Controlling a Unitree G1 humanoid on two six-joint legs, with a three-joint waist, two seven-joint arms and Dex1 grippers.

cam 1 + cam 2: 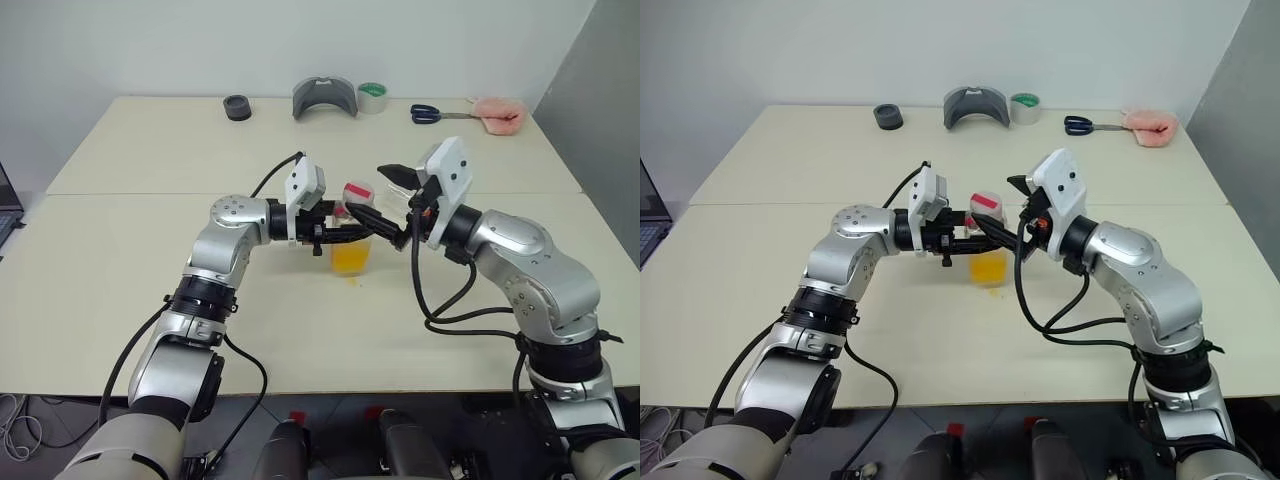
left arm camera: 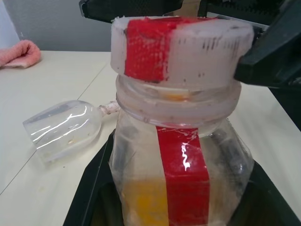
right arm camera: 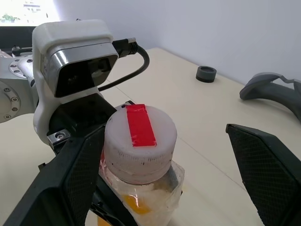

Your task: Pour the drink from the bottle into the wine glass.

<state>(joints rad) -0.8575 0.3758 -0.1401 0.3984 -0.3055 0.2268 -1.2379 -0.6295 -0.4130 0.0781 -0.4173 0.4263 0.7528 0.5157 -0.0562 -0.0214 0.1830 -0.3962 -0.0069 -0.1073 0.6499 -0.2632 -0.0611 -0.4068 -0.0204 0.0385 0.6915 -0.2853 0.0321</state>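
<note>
The bottle [image 1: 352, 232] stands upright near the middle of the tabletop [image 1: 150, 290], its long axis vertical and its red-and-white cap [image 1: 357, 191] pointing straight up, still seated on the neck. The drink [image 1: 351, 256], a translucent orange-yellow liquid, fills only the lower part of the squarish clear body, and a red label strip [image 2: 181, 174] runs vertically down one face. The left hand [image 1: 340, 235] reaches in level from the bottle's left and has its two black fingers pressed together on the bottle's body below the neck, pinching it. The right hand [image 3: 160, 174] comes in from the bottle's right at cap height; its two fingers are spread wide, one on each side of the cap, and whether either pad touches the cap cannot be told. The wine glass [image 2: 63, 129] lies on its side on the tabletop just beyond the bottle as seen from the left wrist, its long axis level, the open rim of the bowl at one end and the stem end toward the bottle. Well behind the bottle, along the far edge of the tabletop, sit a small black ring [image 1: 237, 107], a grey curved piece [image 1: 324, 97], a roll of tape [image 1: 373, 97], blue-handled scissors [image 1: 430, 114] and a pink cloth [image 1: 500, 113].
</note>
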